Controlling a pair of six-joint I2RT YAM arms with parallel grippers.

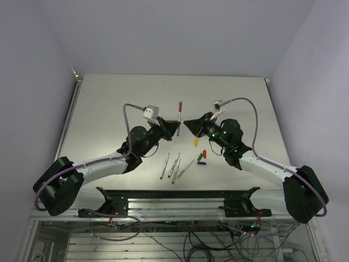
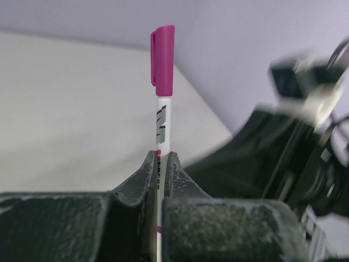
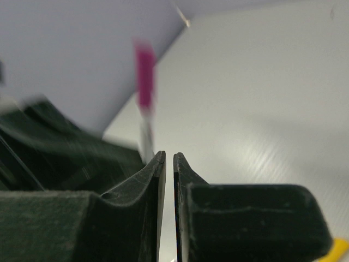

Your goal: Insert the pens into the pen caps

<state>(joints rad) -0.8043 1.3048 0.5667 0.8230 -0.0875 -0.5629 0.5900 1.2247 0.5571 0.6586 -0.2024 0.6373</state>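
The magenta-capped pen (image 2: 163,125) is a thin, stiff, light stick with a smooth printed barrel. It will likely slip or pivot if pinched near one end, so the mid-barrel is the sound place to hold it, leaving the cap end free. That is roughly where the left tool (image 2: 162,158) has it. Its two fingers are pinched on the lower barrel, and the pen stands straight up out of them in the left wrist view, with the magenta cap (image 2: 163,60) seated on the free far end, clear of the bench (image 1: 109,109). The right tool (image 3: 169,158) sits just to the right of the pen, tip to tip with the left one. Its fingers are pressed nearly together with only a slit between them, and nothing is in it. From its camera the pen shows blurred, just left of and beyond the fingertips, apart from them. Nearer the arm bases, several loose pens (image 1: 173,166) lie on the bench, and the small caps (image 1: 200,155), yellow, red, green and blue, sit in a cluster to their right.
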